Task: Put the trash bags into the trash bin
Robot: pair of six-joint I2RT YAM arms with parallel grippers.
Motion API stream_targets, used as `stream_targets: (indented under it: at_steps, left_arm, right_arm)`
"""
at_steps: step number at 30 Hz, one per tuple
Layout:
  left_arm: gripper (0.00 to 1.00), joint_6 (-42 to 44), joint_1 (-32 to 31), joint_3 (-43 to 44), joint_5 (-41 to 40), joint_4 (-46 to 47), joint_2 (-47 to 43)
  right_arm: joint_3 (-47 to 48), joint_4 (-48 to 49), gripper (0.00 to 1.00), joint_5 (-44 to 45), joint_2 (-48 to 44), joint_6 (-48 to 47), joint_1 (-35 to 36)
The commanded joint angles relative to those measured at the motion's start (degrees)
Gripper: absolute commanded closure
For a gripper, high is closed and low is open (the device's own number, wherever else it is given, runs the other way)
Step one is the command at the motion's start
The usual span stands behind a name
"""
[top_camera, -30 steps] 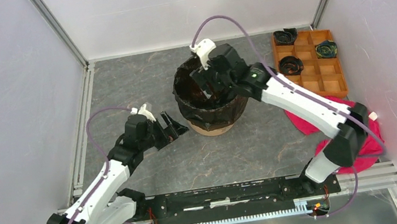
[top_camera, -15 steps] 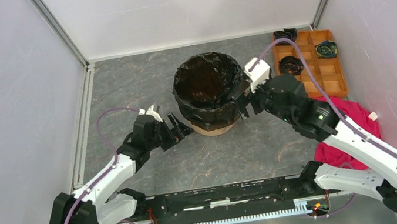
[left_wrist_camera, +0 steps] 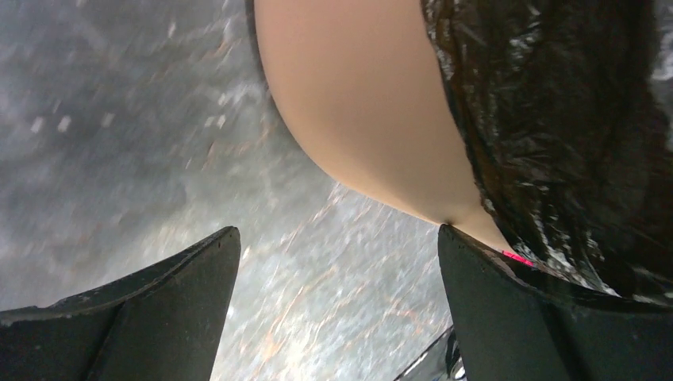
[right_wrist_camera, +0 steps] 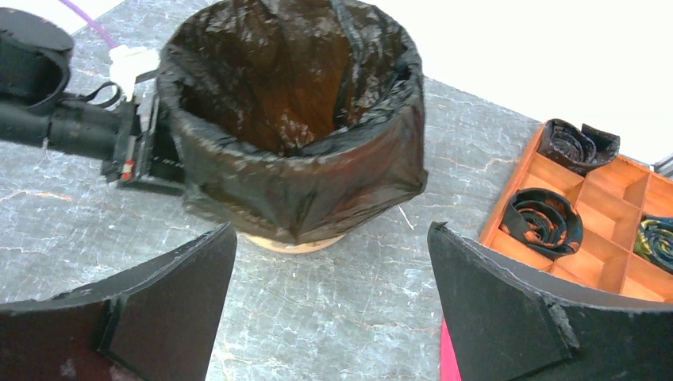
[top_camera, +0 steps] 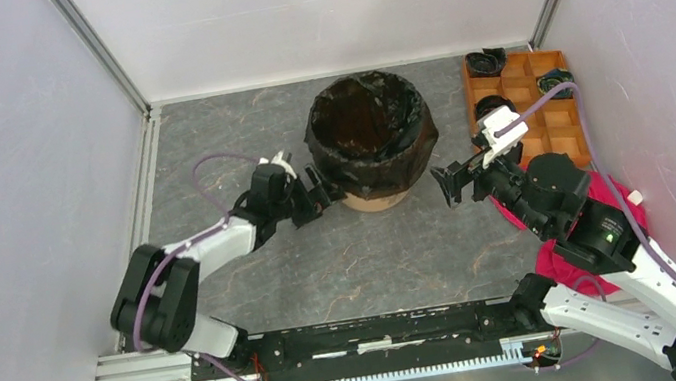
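The black trash bag (top_camera: pixel 368 125) lines the beige trash bin (top_camera: pixel 371 203), its film folded down over the rim and most of the wall (right_wrist_camera: pixel 301 186). My left gripper (top_camera: pixel 322 193) is open low at the bin's left side. In its wrist view the bin's bare wall (left_wrist_camera: pixel 357 103) fills the top, and the right fingertip (left_wrist_camera: pixel 476 262) touches the bin's lower edge. My right gripper (top_camera: pixel 451 184) stands open to the right of the bin and apart from it, with only table between its fingers (right_wrist_camera: pixel 329 262).
An orange-brown compartment tray (top_camera: pixel 558 132) at the back right holds small coiled black rolls (top_camera: pixel 493 107). A pink-red cloth (top_camera: pixel 555 267) lies under my right arm. White walls close in the left, far and right sides.
My right gripper has come out of the bin and drawn back to the right and nearer. My left gripper has moved right, up to the bin's base. The bin has shifted slightly right.
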Motion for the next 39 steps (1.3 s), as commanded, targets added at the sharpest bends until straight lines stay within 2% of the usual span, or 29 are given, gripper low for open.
stream_targets:
  at_steps: [1, 14, 18, 20, 25, 29, 32, 35, 39]
  left_arm:
    - [0.0, -0.62, -0.44, 9.23, 0.96, 6.66, 7.44]
    - [0.0, -2.05, -1.79, 39.08, 2.97, 5.84, 34.24]
    - [0.0, -1.48, -1.8, 47.07, 2.57, 2.29, 38.87]
    - [0.0, -0.97, -1.85, 48.18, 2.38, 1.0, 38.57]
    - [0.0, 0.21, -1.68, 37.99, -0.32, 0.92, 30.01]
    - [0.0, 0.05, -1.58, 25.42, -2.01, 2.35, 17.14]
    - [0.0, 0.95, -1.58, 19.27, -2.79, 0.1, 6.62]
    - [0.0, 4.15, -1.6, 17.2, -4.97, -6.47, -5.95]
    - [0.0, 9.04, -1.61, 21.15, -10.07, -18.11, -20.51]
  right_arm:
    - [-0.02, 0.75, 0.02, 1.83, 0.0, 0.65, 0.15]
    - [-0.55, -1.28, 0.02, 4.47, -1.81, 0.82, 0.14]
    - [0.34, -1.51, 0.02, 4.77, -1.45, 0.6, 0.09]
    - [1.13, -2.05, 0.02, 4.9, -1.08, 0.65, 0.13]
    - [0.24, -1.45, 0.02, 5.14, -2.09, 1.15, 0.16]
    - [-0.85, 0.0, 0.02, 5.35, -2.64, 1.28, 0.14]
    - [-0.9, 0.7, 0.02, 5.84, -2.54, 1.27, 0.2]
    - [0.13, 0.19, 0.02, 7.19, -1.91, 1.27, 0.12]
    - [3.57, -1.97, 0.02, 8.01, -0.94, 0.32, 0.1]
